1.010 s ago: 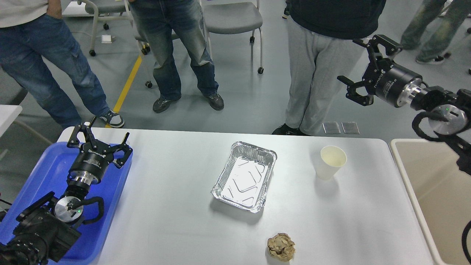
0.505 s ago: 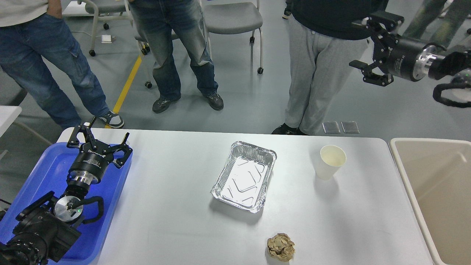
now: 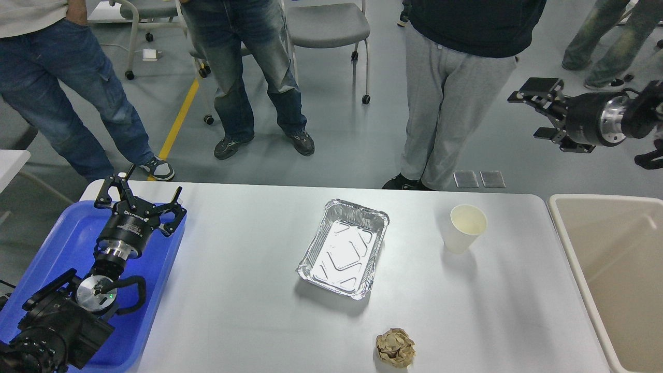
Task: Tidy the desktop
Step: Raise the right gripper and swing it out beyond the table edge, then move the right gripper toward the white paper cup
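Note:
The desktop (image 3: 243,311) is a wide white tabletop with rounded corners. On it stand an empty foil tray (image 3: 344,247) in the middle, a white paper cup (image 3: 465,228) upright to its right, and a crumpled brown paper ball (image 3: 395,347) near the front edge. My left gripper (image 3: 139,195) is open and empty above the far end of the blue tray (image 3: 62,248) at the left. My right gripper (image 3: 533,111) is open and empty, held high beyond the table's far right, well above and right of the cup.
A beige tub (image 3: 611,269) stands against the table's right end. Several people stand just behind the far edge, one in grey trousers (image 3: 445,103) close to the cup. Wheeled chairs (image 3: 323,26) are further back.
My right arm has swung: first up and right, then down and further right, away from the table. The left arm and the things on the table have not moved.

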